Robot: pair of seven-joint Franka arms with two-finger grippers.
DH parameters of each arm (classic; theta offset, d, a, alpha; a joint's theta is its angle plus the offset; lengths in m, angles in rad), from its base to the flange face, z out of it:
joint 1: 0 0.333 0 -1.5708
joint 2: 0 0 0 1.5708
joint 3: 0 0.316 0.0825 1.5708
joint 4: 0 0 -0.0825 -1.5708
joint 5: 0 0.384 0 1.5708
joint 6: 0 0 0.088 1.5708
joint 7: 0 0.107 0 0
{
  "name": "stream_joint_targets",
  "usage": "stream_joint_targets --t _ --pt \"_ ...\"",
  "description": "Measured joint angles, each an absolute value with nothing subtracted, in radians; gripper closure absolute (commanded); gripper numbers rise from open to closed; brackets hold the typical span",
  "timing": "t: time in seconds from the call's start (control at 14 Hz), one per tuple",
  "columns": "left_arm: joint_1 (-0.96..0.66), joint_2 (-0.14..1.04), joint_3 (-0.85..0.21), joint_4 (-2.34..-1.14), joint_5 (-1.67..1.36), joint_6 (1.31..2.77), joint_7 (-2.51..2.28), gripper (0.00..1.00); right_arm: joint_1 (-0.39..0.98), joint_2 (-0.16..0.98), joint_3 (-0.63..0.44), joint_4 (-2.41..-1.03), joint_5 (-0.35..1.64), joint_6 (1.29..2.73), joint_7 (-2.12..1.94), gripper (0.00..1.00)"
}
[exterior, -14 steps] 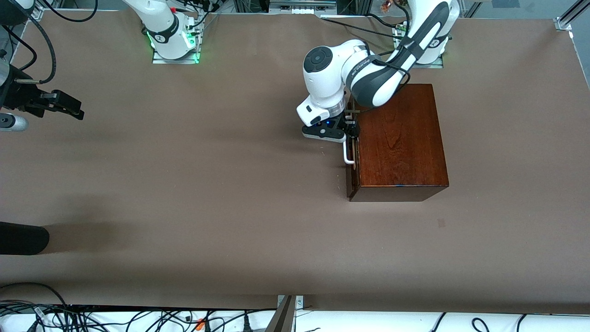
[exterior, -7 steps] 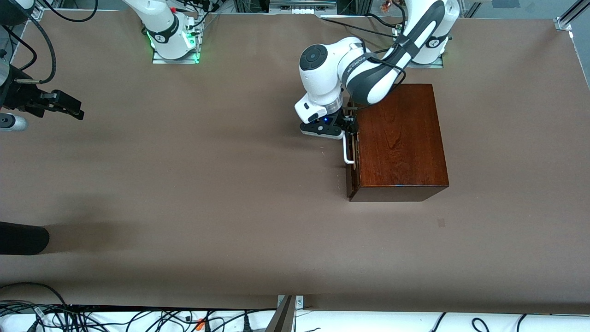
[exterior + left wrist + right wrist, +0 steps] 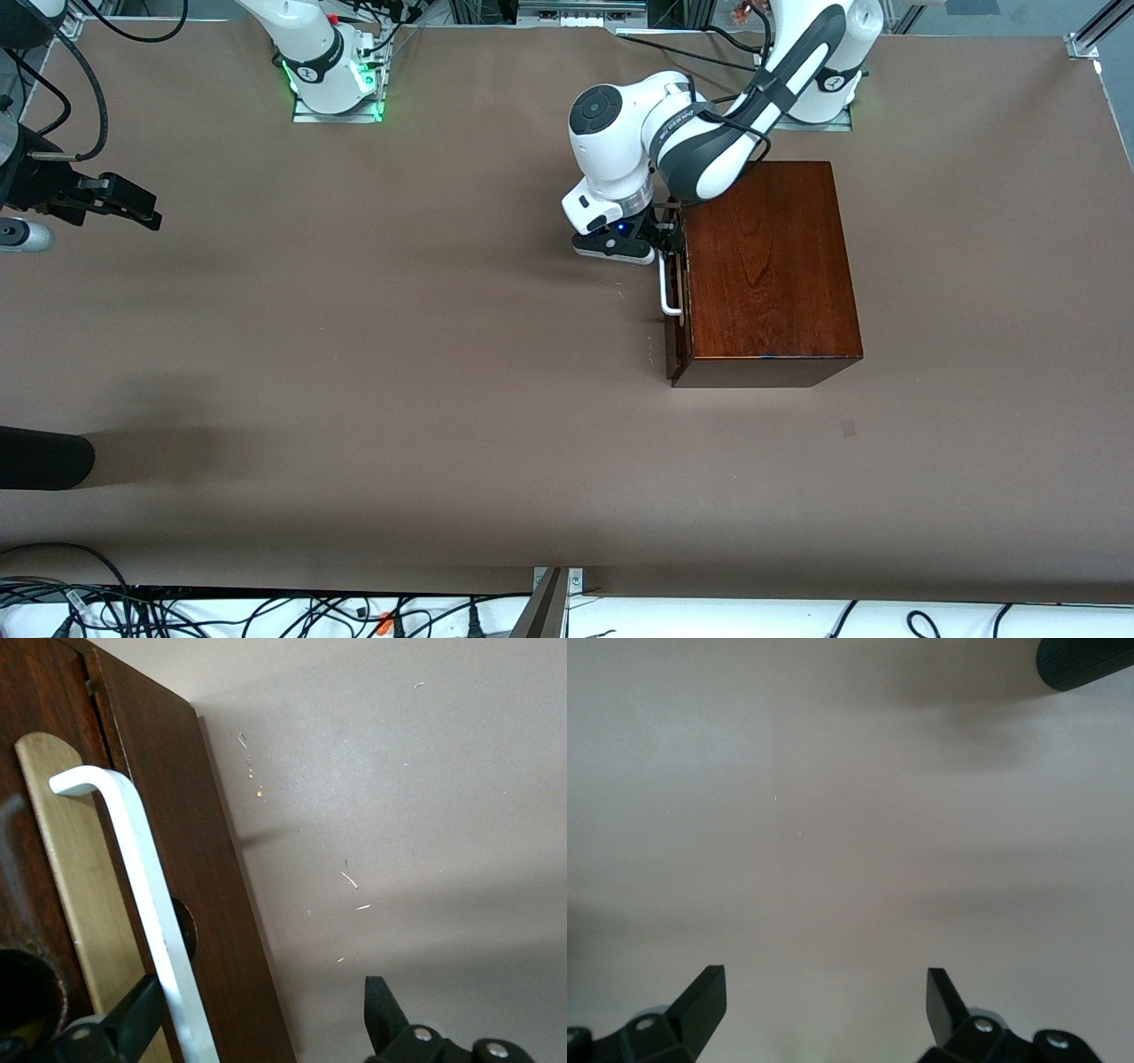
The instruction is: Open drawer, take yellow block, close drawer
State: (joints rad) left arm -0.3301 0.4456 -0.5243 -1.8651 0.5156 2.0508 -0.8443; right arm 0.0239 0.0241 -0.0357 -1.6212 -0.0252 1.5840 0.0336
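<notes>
The dark mahogany box (image 3: 766,257) stands toward the left arm's end of the table. Its drawer (image 3: 677,341) looks pushed in, with the white bar handle (image 3: 670,288) on its front. In the left wrist view the handle (image 3: 133,842) runs across the drawer front (image 3: 190,868) over a pale wood strip. My left gripper (image 3: 671,239) is open at the handle's end nearest the robots' bases. In that view the gripper (image 3: 261,1019) has one finger beside the bar and the other over the table. My right gripper (image 3: 142,213) is open and empty; the arm waits. The yellow block is out of view.
A black rounded object (image 3: 40,456) lies at the table's edge at the right arm's end, and it also shows in the right wrist view (image 3: 1090,660). Brown table surface (image 3: 399,354) stretches between it and the box. Cables hang along the edge nearest the camera.
My left gripper has slid a little along the drawer front toward the robots' bases, still near the handle's end. The drawer and the right arm have not moved.
</notes>
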Motion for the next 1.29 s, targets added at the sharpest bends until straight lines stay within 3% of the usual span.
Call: stream_joint_targets --t 1.29 --pt "-0.329 0.475 -0.519 -1.857 0.516 2.081 -0.891 0.00 0.024 0.024 -0.036 -1.621 -0.025 1.584 0.034 0.00"
